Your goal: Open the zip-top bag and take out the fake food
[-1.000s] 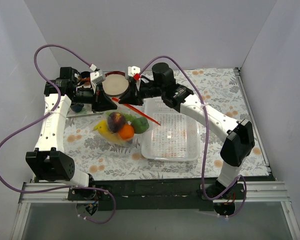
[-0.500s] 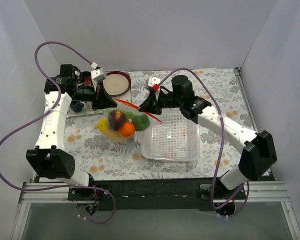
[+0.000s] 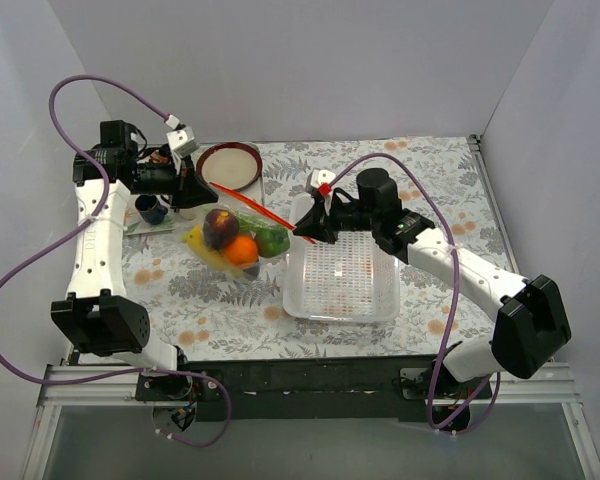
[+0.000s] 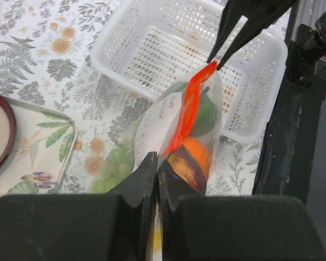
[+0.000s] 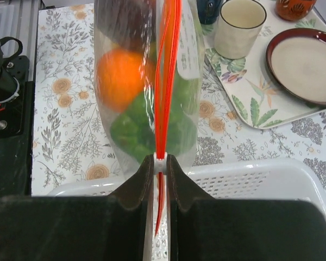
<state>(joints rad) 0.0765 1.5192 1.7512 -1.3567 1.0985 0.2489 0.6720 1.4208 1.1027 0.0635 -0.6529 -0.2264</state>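
Since a second ago the two tools have drawn apart. They were close together by the dark-rimmed plate [image 3: 230, 165]. Now the right tool [image 3: 302, 229] is at the far left corner of the white basket [image 3: 388, 300], its arm swung lower and to the right, and the left tool [image 3: 202, 187] sits a little left of where it was. The zip-top bag [image 3: 235, 240] has shifted slightly left with them.

Nearest on the table [image 3: 430, 180] stands the basket. Just left of it is the bag, held between both tools. Its orange-red zip strip [image 3: 255, 208] is stretched in a slanting line from one tool to the other. The right tool is closed on the strip's near right end, over the basket's rim. The left tool is clamped on the bag's edge at the strip's far left end. Whether the bag's bottom rests on the table cannot be told.

All the fake food [image 3: 242, 243] is inside the bag: a yellow banana [image 3: 203, 243] at the near left, an orange [image 3: 243, 250], a dark purple piece [image 3: 220, 227] and green pieces [image 3: 271, 239].

Beyond the bag lies a leaf-patterned tray [image 5: 250, 103] carrying a pale cup [image 5: 239, 22] and the plate.
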